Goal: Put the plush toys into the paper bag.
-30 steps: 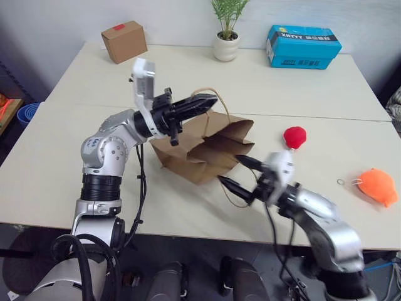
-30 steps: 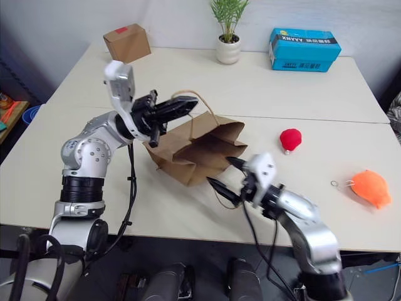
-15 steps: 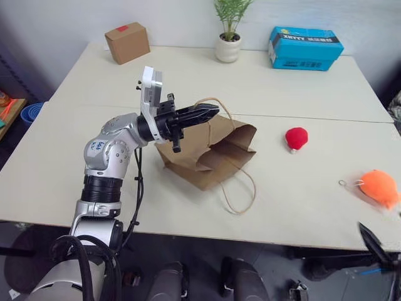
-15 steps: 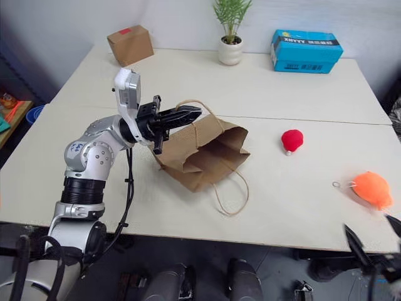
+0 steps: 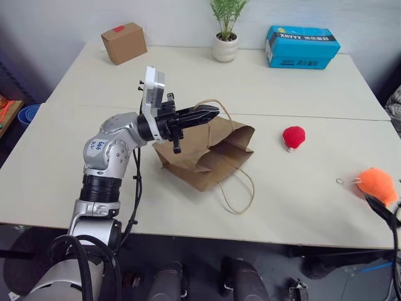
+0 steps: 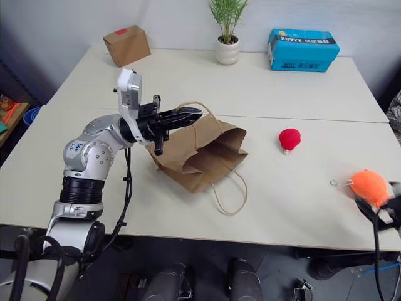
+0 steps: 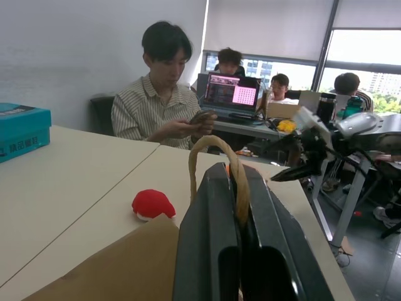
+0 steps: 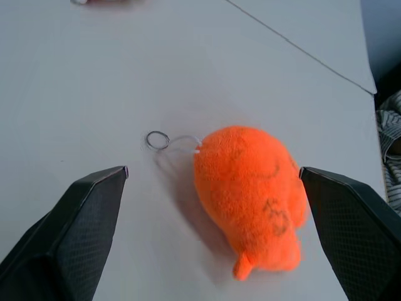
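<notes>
Two pale office tables (image 5: 294,88) pushed together carry your work, with a small cardboard box (image 5: 124,42), a potted plant (image 5: 226,31) and a blue carton (image 5: 303,46) along the far edge. Your left gripper (image 5: 207,113) has its fingers pressed together on one cord handle (image 7: 216,166) of the paper bag (image 5: 207,153), lifting that side so the bag lies tilted with its mouth facing right, toward the toys; its long axis runs from near left to far right, and the other handle trails loose on the table toward you. The kraft paper looks light and floppy, so expect the mouth to sag. Your right gripper (image 8: 213,188) has its fingers spread wide on either side of the orange plush toy (image 8: 250,194), not touching it. That toy lies near the right edge, its thin loop pointing left toward the bag. It should be light and squashy, so take it across the fat middle. The red plush toy (image 5: 294,137) sits between bag and orange toy, farther back.
</notes>
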`<state>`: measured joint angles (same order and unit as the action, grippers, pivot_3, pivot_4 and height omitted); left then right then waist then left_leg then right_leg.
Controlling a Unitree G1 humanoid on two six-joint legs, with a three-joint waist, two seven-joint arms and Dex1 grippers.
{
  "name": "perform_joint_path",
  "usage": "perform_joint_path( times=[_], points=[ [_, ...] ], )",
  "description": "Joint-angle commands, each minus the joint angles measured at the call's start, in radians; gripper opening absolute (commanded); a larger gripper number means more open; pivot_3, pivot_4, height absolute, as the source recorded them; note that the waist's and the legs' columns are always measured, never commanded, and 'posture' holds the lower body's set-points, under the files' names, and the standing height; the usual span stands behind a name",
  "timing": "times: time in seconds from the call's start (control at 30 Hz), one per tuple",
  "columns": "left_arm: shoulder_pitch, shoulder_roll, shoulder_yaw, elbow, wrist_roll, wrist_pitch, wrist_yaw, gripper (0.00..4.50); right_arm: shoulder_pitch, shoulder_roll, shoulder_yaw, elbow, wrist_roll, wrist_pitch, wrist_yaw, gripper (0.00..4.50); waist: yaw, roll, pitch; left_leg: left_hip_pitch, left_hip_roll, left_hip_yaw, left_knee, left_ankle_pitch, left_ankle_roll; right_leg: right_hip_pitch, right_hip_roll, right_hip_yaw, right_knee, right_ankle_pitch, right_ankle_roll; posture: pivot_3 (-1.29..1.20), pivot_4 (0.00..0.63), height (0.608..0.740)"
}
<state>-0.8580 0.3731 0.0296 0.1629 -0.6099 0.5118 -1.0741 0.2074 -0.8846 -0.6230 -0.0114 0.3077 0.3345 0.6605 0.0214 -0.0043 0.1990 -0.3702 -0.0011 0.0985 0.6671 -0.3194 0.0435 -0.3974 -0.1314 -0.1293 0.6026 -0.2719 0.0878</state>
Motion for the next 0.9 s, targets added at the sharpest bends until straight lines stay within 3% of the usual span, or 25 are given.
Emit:
perform_joint_path(
  times=[0.03,0.27,0.4,0.47,0.57,0.67,0.8,0.9],
  points=[
    [-0.024,0.015,0.009,-0.043,0.001,-0.008,0.001,0.00,-0.071,-0.075,0.087,0.122,-0.046,0.088,0.026,4.11,0.008,0.000,0.000,-0.001,0.000,-0.001,0.000,0.001,0.000,0.000,0.000,-0.001,0.002,0.000,0.000,0.00,0.150,0.740],
    [-0.021,0.029,0.039,-0.058,-0.029,0.009,0.013,0.00,-0.189,-0.170,0.157,0.219,-0.040,0.191,0.115,1.81,0.007,0.000,0.000,-0.003,-0.002,-0.003,0.001,0.002,0.002,0.001,0.000,-0.005,0.000,0.001,0.002,0.00,0.150,0.740],
    [-0.019,0.033,0.067,-0.059,-0.062,0.048,0.031,0.00,-0.171,-0.169,0.067,0.086,0.064,0.282,0.197,0.58,0.006,0.000,0.000,-0.003,-0.002,-0.004,0.001,0.002,0.002,0.002,0.000,-0.005,0.000,0.001,0.002,0.00,0.150,0.740],
    [-0.019,0.035,0.085,-0.068,-0.093,0.086,0.036,0.00,-0.169,-0.140,0.002,-0.102,0.231,0.373,0.267,0.01,0.004,0.000,0.000,-0.003,-0.002,-0.004,0.001,0.002,0.001,0.002,0.000,-0.005,0.000,0.001,0.002,0.00,0.150,0.740],
    [-0.019,0.038,0.093,-0.071,-0.109,0.111,0.038,0.00,-0.190,-0.109,-0.011,-0.337,0.441,0.524,0.273,0.00,-0.002,0.000,0.000,-0.002,0.000,-0.004,0.001,0.002,0.000,0.002,0.000,-0.004,0.000,0.001,0.002,0.00,0.150,0.740],
    [-0.033,0.029,0.083,-0.058,-0.107,0.119,0.035,0.00,-0.391,0.047,0.188,-0.560,0.678,0.617,0.082,0.00,-0.008,-0.003,0.002,0.000,0.004,-0.004,0.001,0.002,-0.004,0.003,0.001,-0.003,0.000,0.002,0.002,0.00,0.150,0.740],
    [-0.052,0.010,0.074,-0.046,-0.105,0.118,0.033,0.00,-0.554,0.215,0.384,-0.569,0.630,0.613,-0.074,0.00,0.004,-0.004,0.002,-0.002,0.003,-0.005,0.001,0.002,-0.005,0.001,0.001,-0.003,0.000,0.001,0.000,0.00,0.150,0.740],
    [-0.049,0.004,0.068,-0.063,-0.117,0.130,0.023,0.00,-0.649,0.316,0.571,-0.473,0.446,0.542,-0.166,0.00,0.005,-0.004,0.002,-0.005,0.000,-0.005,0.001,0.003,-0.003,-0.001,0.000,-0.004,0.000,0.001,0.000,0.00,0.150,0.740]
  ],
)
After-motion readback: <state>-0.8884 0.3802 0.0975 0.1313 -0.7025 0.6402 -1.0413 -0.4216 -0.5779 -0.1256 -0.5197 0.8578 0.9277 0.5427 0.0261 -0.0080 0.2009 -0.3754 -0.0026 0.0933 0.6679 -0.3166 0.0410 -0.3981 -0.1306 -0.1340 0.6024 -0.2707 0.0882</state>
